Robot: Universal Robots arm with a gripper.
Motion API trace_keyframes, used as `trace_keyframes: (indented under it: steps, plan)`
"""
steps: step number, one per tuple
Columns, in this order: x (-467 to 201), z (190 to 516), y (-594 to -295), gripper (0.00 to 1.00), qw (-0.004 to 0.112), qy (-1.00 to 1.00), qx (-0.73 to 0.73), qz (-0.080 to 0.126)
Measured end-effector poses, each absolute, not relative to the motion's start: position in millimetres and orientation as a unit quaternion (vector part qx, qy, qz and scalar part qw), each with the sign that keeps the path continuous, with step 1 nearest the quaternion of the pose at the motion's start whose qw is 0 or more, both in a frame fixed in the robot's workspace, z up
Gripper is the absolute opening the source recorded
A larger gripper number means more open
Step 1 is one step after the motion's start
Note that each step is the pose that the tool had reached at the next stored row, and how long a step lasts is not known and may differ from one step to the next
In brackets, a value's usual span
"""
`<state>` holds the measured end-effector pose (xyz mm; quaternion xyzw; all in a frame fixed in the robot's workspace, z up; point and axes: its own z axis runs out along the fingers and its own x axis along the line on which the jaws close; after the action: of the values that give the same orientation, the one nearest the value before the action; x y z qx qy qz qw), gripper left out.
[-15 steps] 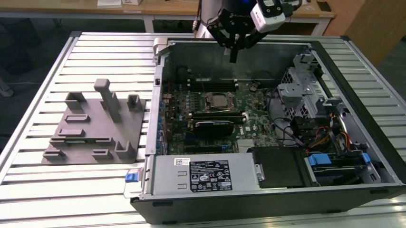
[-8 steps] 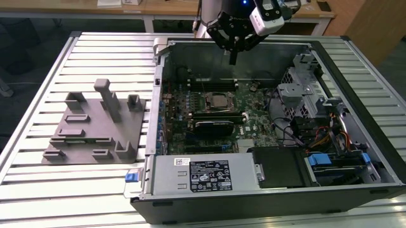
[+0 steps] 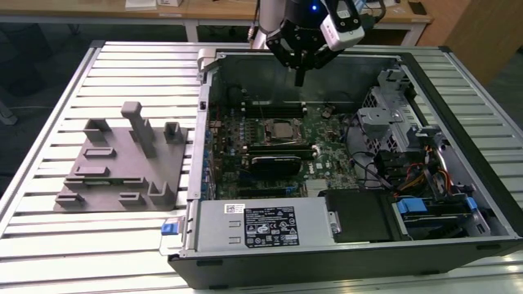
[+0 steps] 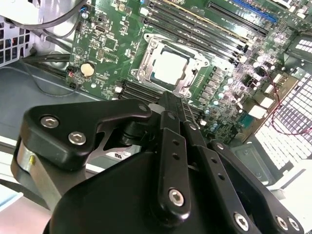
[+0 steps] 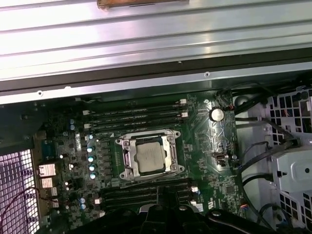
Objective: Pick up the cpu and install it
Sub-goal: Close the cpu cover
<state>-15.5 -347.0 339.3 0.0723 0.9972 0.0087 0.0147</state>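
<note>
CPU (image 5: 149,158) seated inside motherboard socket (image 5: 171,146); claw (image 3: 300,78) hovers above the motherboard, narrow and empty. Good seating probably depends on flat, square alignment.

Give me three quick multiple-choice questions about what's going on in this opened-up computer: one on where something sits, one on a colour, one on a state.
1. Where does the cpu lie?
A. In the metal-framed socket on the motherboard
B. On the grey fixture
C. On the power supply

2. What colour is the motherboard?
A. Red
B. Green
C. White

3. How does the gripper stand to the cpu?
A. Clamped on it
B. Above the case, apart from it
C. Pressing it down

Answers:
1 A: the cpu sits inside the socket frame in both wrist views.
2 B: the motherboard is green.
3 B: in the exterior view the gripper hangs over the case, holding nothing, fingers together.
</note>
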Motion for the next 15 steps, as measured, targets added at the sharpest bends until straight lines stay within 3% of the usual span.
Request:
trace_keyframes:
  steps: [15]
  plan:
    - [-15, 325, -347, 0.11, 0.015, 0.997, 0.072, 0.008]
